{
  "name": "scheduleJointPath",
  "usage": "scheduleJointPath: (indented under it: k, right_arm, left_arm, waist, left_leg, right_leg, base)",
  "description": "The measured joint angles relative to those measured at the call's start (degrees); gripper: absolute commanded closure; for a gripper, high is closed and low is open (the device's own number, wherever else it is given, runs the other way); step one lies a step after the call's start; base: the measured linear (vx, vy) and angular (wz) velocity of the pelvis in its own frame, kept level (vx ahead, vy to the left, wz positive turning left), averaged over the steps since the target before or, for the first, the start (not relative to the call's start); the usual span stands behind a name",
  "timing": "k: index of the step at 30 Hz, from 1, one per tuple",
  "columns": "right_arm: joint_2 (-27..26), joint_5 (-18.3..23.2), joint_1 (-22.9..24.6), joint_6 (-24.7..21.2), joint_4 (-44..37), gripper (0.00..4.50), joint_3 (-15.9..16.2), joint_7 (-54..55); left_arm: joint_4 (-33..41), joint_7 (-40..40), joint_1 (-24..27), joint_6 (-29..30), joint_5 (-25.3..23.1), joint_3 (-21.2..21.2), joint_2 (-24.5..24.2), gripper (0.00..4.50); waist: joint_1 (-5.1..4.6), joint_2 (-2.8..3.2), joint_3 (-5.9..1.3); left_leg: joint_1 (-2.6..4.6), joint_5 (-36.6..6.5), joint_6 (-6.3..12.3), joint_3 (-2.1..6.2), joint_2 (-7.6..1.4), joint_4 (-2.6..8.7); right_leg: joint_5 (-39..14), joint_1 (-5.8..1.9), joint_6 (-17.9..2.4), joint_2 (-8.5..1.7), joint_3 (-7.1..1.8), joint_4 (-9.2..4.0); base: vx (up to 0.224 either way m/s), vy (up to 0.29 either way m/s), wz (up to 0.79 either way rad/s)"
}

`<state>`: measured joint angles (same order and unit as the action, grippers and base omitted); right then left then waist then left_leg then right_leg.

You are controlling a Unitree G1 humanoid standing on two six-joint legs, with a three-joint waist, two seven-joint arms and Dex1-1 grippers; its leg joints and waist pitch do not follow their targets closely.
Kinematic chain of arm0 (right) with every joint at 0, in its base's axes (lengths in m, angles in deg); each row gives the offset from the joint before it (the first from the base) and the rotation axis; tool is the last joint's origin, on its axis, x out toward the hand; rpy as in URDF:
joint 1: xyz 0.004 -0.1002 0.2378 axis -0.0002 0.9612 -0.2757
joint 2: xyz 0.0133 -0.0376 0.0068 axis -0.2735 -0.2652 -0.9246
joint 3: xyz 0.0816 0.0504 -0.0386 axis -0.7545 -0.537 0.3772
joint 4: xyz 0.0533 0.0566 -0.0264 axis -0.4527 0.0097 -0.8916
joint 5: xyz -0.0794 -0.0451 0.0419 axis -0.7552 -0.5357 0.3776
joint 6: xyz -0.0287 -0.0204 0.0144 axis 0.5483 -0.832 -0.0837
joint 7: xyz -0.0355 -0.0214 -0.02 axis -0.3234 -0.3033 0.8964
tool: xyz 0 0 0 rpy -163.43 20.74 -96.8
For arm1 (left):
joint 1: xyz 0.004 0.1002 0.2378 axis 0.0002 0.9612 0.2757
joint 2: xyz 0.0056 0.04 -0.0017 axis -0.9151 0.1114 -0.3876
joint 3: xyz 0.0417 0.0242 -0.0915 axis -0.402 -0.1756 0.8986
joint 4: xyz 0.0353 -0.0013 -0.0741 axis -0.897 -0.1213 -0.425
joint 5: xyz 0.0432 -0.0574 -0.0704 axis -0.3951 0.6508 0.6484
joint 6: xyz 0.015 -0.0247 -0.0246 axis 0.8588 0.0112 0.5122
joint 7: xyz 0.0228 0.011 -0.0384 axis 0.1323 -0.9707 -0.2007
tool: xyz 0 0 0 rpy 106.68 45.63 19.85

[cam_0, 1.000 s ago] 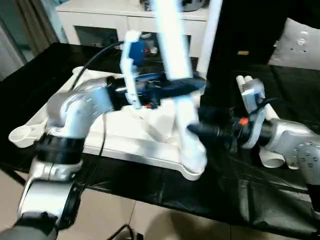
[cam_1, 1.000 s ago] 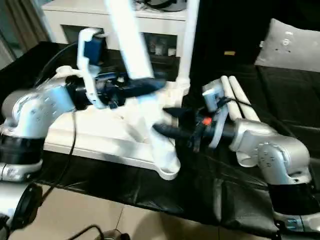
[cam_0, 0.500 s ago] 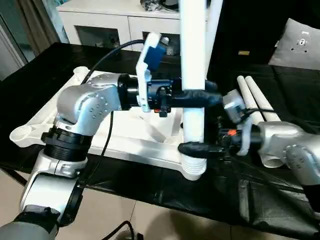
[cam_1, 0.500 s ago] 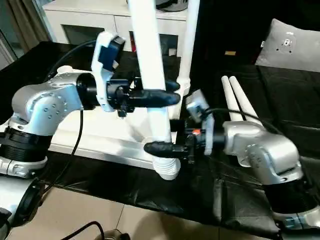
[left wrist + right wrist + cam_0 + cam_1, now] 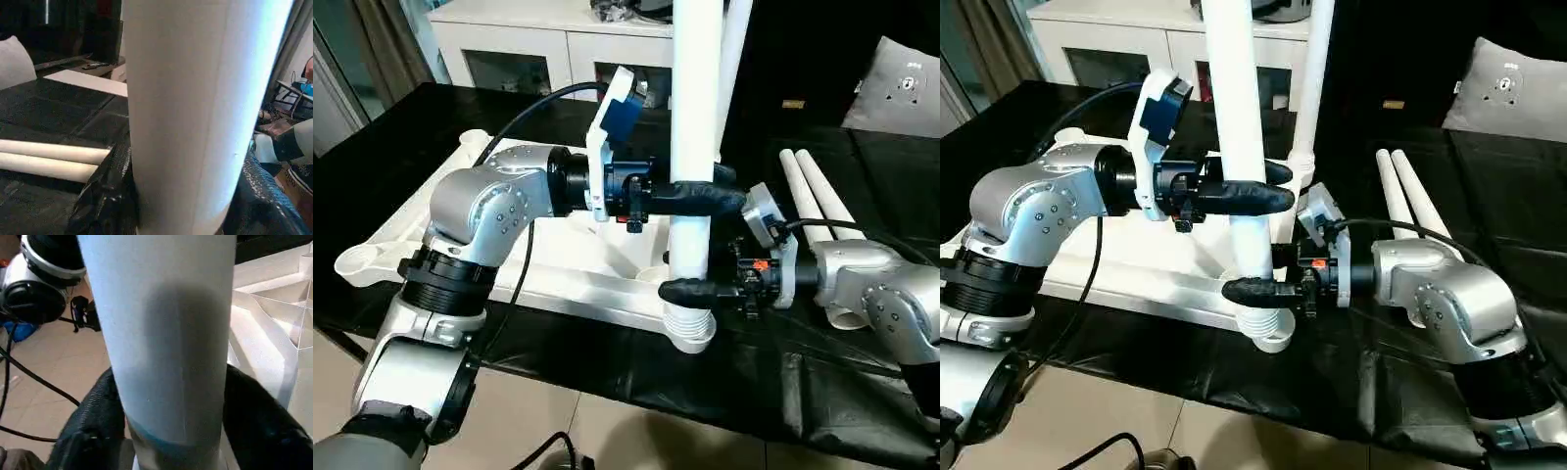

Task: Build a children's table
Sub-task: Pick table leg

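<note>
Upright leg (image 5: 695,127) just above tabletop's (image 5: 558,264) near corner socket, my left gripper (image 5: 700,196) clamping it mid-shaft, right gripper (image 5: 690,291) grasping lower, spare legs (image 5: 818,201) beside.

Black-covered worktop (image 5: 822,392) is set on a beige tiled floor (image 5: 607,431). White glass-doored cabinet (image 5: 524,44) is seen behind it; grey cushion (image 5: 906,83) far right; curtain (image 5: 377,39) at left.
</note>
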<state>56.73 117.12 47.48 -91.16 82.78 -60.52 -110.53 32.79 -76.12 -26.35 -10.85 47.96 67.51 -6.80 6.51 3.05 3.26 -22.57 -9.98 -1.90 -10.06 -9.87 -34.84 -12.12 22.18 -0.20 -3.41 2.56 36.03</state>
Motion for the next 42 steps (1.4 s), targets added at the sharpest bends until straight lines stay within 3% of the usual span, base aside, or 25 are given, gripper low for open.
scheduleJointPath:
  k: [6,19,20,24,26,31,34,38,42]
  right_arm:
    - [-0.6,-1.8,0.0,1.0,0.0,2.44,0.8,0.2]
    - [-1.4,-2.5,0.4,1.8,0.0,2.56,1.1,0.6]
    - [-1.8,-2.4,0.8,1.8,-0.1,2.56,0.9,0.9]
    - [-3.6,-2.3,2.7,1.9,-1.2,2.58,0.8,2.8]
    - [-4.6,-2.3,3.3,2.0,-1.7,2.58,0.8,3.7]
    - [-7.1,-2.4,9.9,0.8,-3.5,2.59,1.5,7.8]
    - [-7.3,-2.2,10.7,0.5,-4.4,2.59,1.2,9.3]
    - [-12.3,0.4,12.7,0.8,-7.4,2.59,-1.8,12.8]
    - [-16.0,5.4,12.2,-0.1,-8.8,2.59,-5.3,16.1]
  left_arm:
    - [-1.1,0.3,-0.2,0.0,-0.5,0.0,0.7,2.71]
    - [-1.1,0.6,-0.2,0.6,-1.0,0.3,0.8,2.71]
    - [-1.0,0.8,-0.2,1.2,-1.0,0.4,0.8,2.15]
    - [0.8,2.3,0.5,1.4,-1.0,0.5,1.4,1.75]
    - [1.8,2.9,1.2,1.4,-1.0,0.7,1.6,1.62]
    - [4.1,6.7,8.9,1.3,-1.1,0.6,3.5,1.57]
    - [4.7,7.9,9.6,1.7,-0.9,0.9,4.0,1.57]
    - [6.3,10.5,13.2,2.8,5.6,7.2,8.8,1.57]
    - [6.5,17.5,15.1,2.4,13.7,13.5,16.6,1.57]
  waist:
    - [-0.01,0.00,0.00]
    - [-0.01,0.01,-0.01]
    - [-0.01,0.01,-0.01]
    - [0.01,0.02,-0.01]
    - [0.00,0.05,-0.04]
    - [-0.05,0.12,-0.07]
    - [-0.06,0.12,-0.07]
    - [-0.12,0.11,-0.07]
    - [-0.10,0.09,-0.07]
  left_leg:
    - [0.00,0.0,0.01,0.00,0.00,-0.03]
    - [0.00,0.0,0.02,0.00,0.00,-0.04]
    - [0.01,0.0,0.01,0.00,0.00,-0.04]
    - [0.00,0.0,0.01,0.00,0.00,-0.05]
    - [0.01,0.0,0.01,0.00,-0.01,-0.04]
    - [0.04,0.0,-0.01,0.00,-0.01,-0.04]
    - [0.08,0.0,-0.01,0.00,-0.01,-0.09]
    - [0.24,0.0,-0.01,0.00,-0.01,-0.05]
    - [0.22,0.0,-0.01,0.00,0.00,-0.08]
  right_leg:
    - [0.0,0.00,0.0,0.00,0.00,0.05]
    - [0.0,0.00,0.0,0.00,0.00,0.06]
    - [0.0,0.00,0.0,0.00,0.00,0.07]
    - [0.0,0.00,0.0,-0.01,0.00,0.07]
    - [0.0,0.00,0.0,-0.01,0.00,0.08]
    - [0.0,-0.03,0.0,-0.01,0.00,0.08]
    - [0.1,-0.06,0.0,-0.01,-0.03,0.08]
    - [0.0,-0.17,0.0,-0.01,-0.02,0.07]
    - [0.1,-0.19,0.0,-0.02,-0.03,0.05]
  base:
    - [0.000,0.000,0.00]
    - [0.000,0.000,0.00]
    - [0.000,0.000,0.00]
    - [0.000,0.000,0.00]
    - [0.000,0.000,0.00]
    - [0.000,0.000,0.00]
    - [0.000,0.000,0.00]
    - [0.000,0.000,0.00]
    - [0.000,0.000,0.00]
